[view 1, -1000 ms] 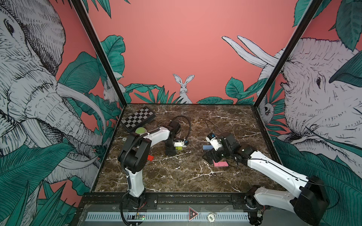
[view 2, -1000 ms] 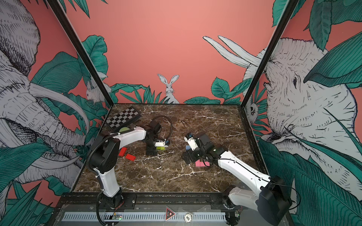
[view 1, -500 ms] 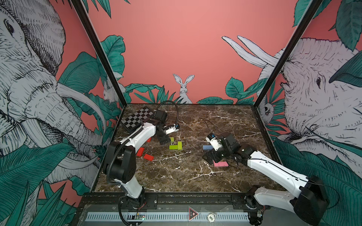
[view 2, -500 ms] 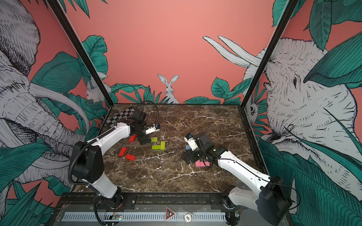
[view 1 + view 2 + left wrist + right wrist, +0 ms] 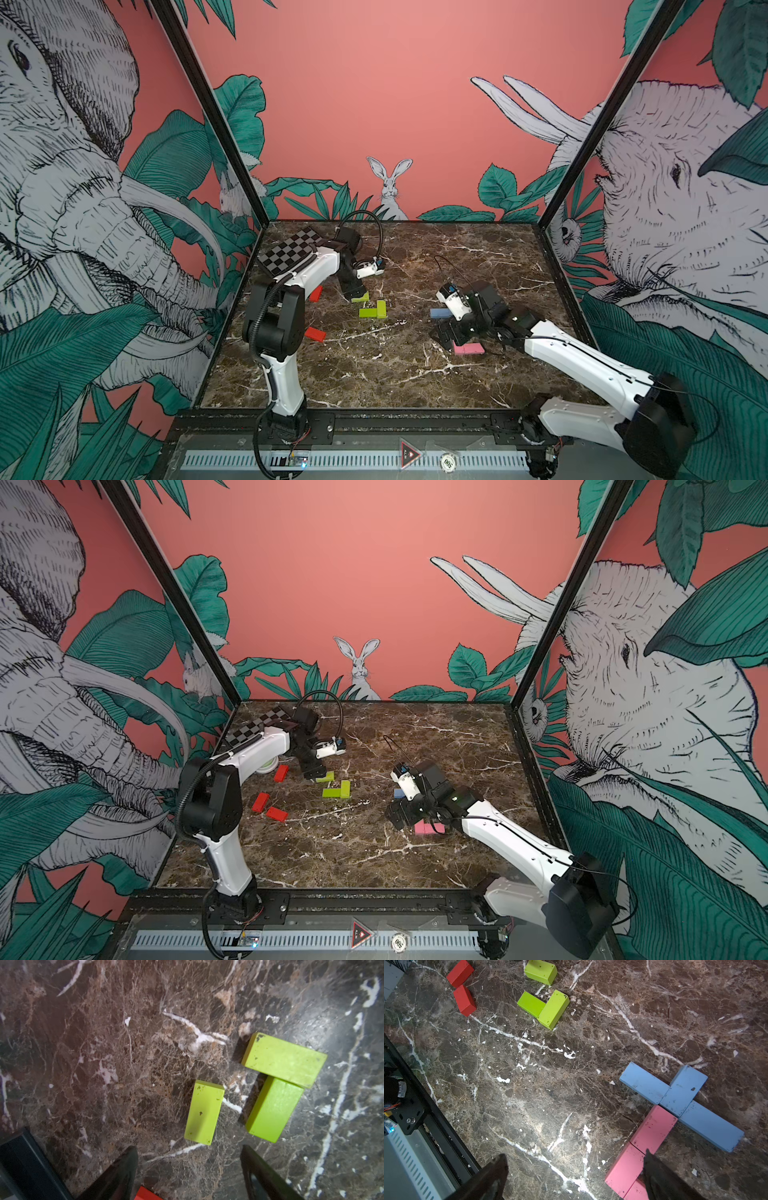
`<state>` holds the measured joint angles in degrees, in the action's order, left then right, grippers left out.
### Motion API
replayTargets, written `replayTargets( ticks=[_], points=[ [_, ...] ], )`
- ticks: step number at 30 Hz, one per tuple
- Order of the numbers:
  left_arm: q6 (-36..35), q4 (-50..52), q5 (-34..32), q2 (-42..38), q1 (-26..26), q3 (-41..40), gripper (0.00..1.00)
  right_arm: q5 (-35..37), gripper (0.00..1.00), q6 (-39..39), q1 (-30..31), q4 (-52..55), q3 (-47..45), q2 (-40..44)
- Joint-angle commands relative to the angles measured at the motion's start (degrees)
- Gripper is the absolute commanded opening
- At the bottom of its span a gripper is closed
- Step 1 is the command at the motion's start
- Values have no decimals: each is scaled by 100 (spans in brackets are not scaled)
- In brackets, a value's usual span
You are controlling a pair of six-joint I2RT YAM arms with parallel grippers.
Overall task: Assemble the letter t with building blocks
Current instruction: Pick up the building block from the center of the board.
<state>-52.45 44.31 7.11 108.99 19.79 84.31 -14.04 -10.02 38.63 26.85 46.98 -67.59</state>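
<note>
The chequered board (image 5: 291, 253) sits in the worktop's (image 5: 374, 374) far left corner, with three red blocks (image 5: 260, 802) lying loose in front of it. Just right of them the left claw (image 5: 189, 1148) points down at the marble, jaws apart and gripping nothing. A single lime block (image 5: 204, 1112) lies flat just ahead of the gap, not between the fingers. A red corner shows inside the gap, nearer the wrist. Two more lime blocks (image 5: 284, 1059), touching in an L, lie just in front and to the right of the single one.

Well apart to the right, the right claw (image 5: 574, 1159) hangs low, jaws spread wide and empty. Beside it three light blue blocks (image 5: 683, 1088) form a crossbar, and a row of pink blocks (image 5: 654, 1128) runs off from its middle. One finger (image 5: 660, 1178) overlaps the pink row but does not touch it.
</note>
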Motion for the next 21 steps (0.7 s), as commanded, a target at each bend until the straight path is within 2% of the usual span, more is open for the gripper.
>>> replayTargets(
  ticks=[1,21],
  points=[
    [-106,318,201,103,29,164,79,-28,99,48,-5,-20,-21,-56],
    [-108,358,140,753,139,489,72,-43,98,49,-5,-50,-54,-114]
  ],
)
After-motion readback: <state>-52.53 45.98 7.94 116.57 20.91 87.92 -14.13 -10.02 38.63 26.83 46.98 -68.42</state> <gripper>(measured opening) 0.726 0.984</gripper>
